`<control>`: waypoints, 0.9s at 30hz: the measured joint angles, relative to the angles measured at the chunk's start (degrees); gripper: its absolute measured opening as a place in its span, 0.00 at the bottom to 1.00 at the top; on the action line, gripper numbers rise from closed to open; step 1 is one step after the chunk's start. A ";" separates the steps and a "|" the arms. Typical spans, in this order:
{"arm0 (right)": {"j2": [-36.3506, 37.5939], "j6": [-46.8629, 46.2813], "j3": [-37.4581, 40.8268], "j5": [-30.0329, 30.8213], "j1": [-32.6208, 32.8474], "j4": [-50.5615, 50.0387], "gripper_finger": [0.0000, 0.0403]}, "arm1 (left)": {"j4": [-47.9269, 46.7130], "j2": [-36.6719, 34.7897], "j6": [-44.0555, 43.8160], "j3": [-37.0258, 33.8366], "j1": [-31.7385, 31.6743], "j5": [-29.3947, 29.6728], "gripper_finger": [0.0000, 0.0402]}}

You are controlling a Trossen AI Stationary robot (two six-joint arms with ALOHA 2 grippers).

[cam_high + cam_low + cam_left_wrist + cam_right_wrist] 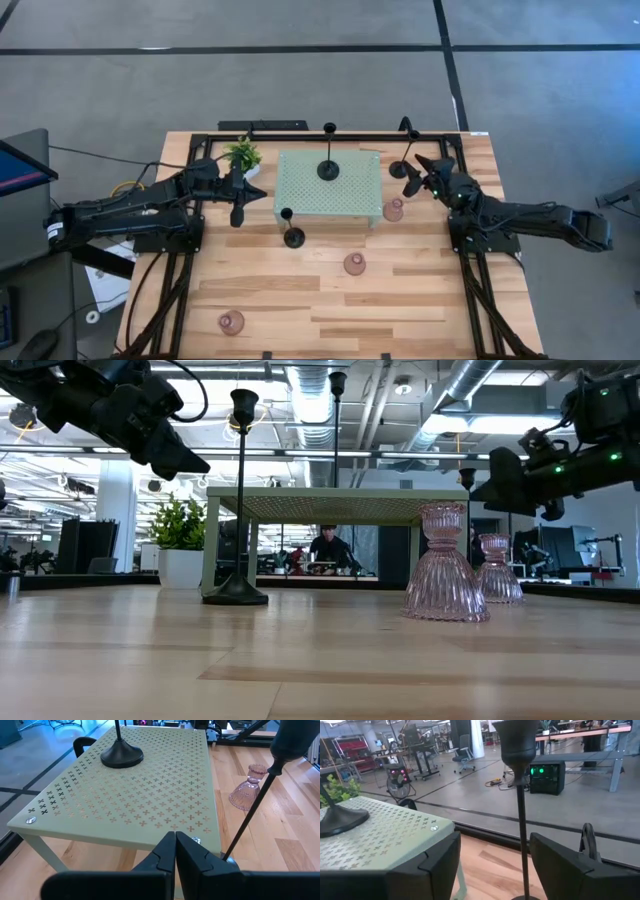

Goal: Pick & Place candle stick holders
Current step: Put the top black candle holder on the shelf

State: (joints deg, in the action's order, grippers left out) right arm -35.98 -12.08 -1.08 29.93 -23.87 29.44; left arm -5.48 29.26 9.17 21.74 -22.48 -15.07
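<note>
1. Right hand [492,865]: I see its fingers spread wide on either side of the thin stem of a black candle stick holder [521,795], not clenched on it. This holder stands just beside the mint-green stand [329,183], off its right end.
2. Left hand [175,857]: fingers pressed together on nothing, hovering at the stand's left end, near the potted plant [243,155].
3. Other holders, placed from the stand: one black holder [328,165] upright on its top; another [292,232] on the surface [300,300] against its front edge; one pink glass holder [394,210] at its front right corner; a second [354,264] further forward; a third [231,322] well apart, towards the front left.
4. Risk, as I judge it: the stem is tall and top-heavy, so an off-centre squeeze or a sideways nudge could tip it, or swing its base into the stand or the nearest pink glass holder.
5. Risk: a loose grip might let the slim metal stem slide or pivot during a lift.
6. Writing: I can read no brands or labels.
</note>
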 joint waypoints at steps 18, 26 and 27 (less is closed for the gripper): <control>-20.73 -1.03 -4.87 0.16 -6.39 12.82 0.56 | 0.31 0.00 0.00 0.00 0.01 0.01 0.03; -28.74 -1.05 -8.44 0.33 -10.07 12.95 0.52 | 0.37 0.00 -0.02 0.00 0.00 0.00 0.03; -29.35 -1.05 -8.68 0.35 -10.11 12.99 0.50 | 0.37 0.00 -0.02 0.00 0.01 0.02 0.03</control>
State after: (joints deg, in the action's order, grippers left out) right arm -65.33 -13.13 -9.77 30.28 -33.98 42.44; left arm -5.10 29.26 9.15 21.74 -22.47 -15.05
